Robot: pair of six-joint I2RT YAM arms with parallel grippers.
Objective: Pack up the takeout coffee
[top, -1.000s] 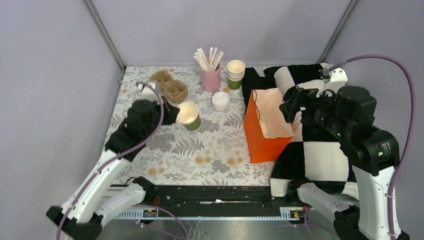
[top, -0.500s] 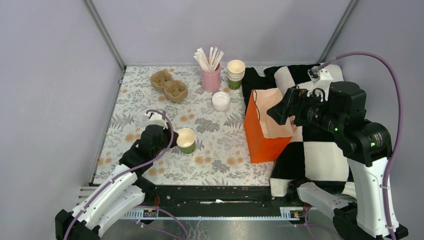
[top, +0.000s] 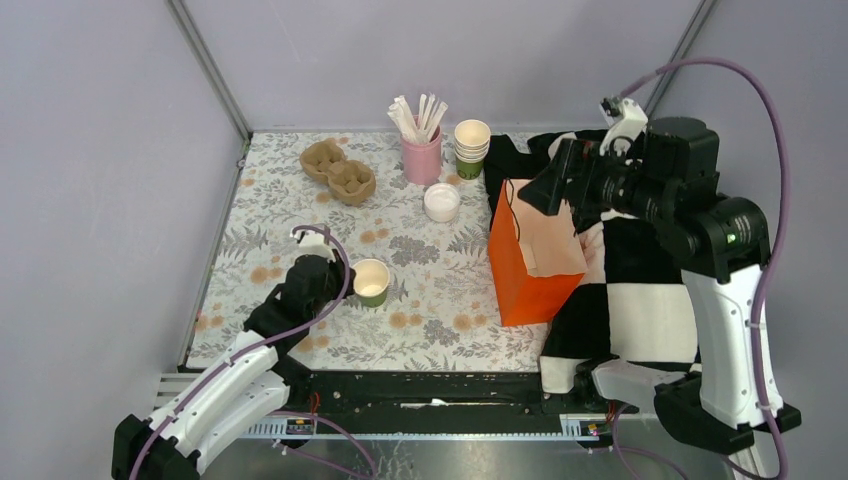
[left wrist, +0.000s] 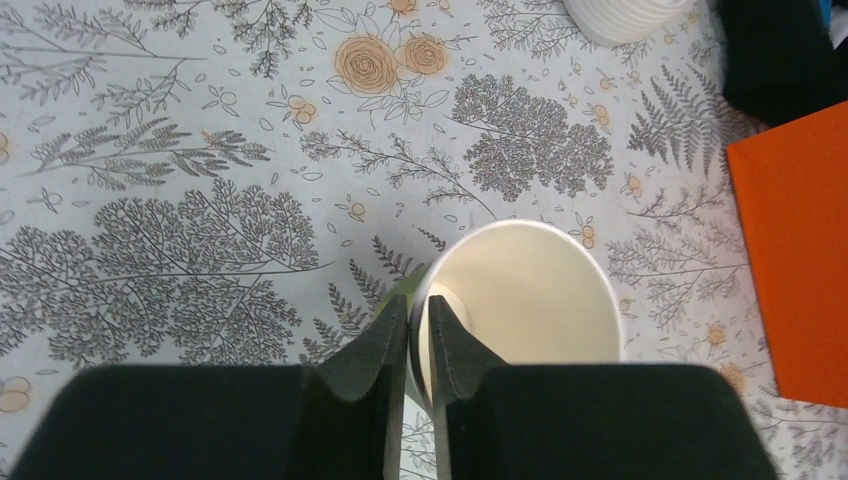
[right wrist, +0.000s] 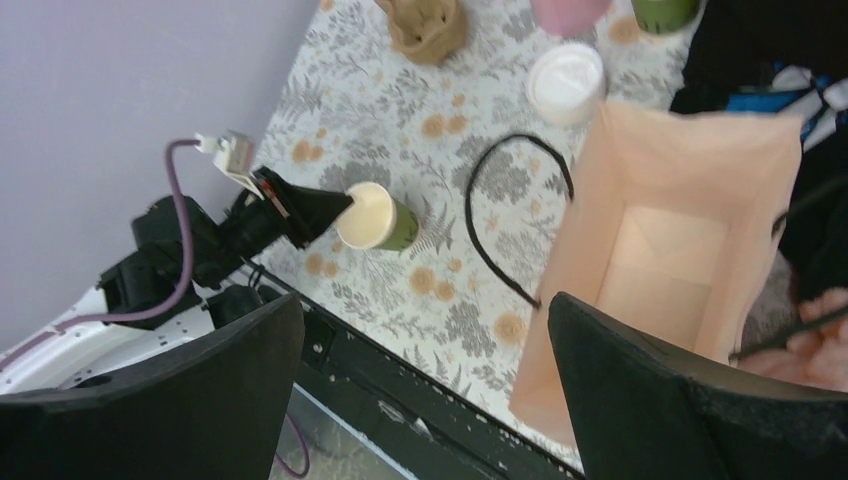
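The takeout coffee cup (top: 371,281), green outside and cream inside, stands upright on the flowered cloth near the front left. My left gripper (top: 345,281) holds its near rim. In the left wrist view the gripper (left wrist: 418,305) has one finger inside the cup (left wrist: 520,290) and one outside, shut on the thin wall. The round white lid (top: 441,201) lies apart, further back toward the middle; it also shows in the right wrist view (right wrist: 565,80). My right gripper (top: 538,192) hangs open above the orange bag (top: 525,272), nothing between its fingers (right wrist: 422,300).
A pink cup of white sticks (top: 421,150), a stack of like cups (top: 471,148) and a brown cardboard carrier (top: 340,172) stand at the back. The orange bag stands open-topped beside a black-and-white checkered cloth (top: 640,300). Its black handle loop (right wrist: 500,220) hangs toward the cup side.
My left arm brought the cup down from a raised, tilted hold and toward the front; it now stands on the cloth. My right gripper moved left and back, above the bag.
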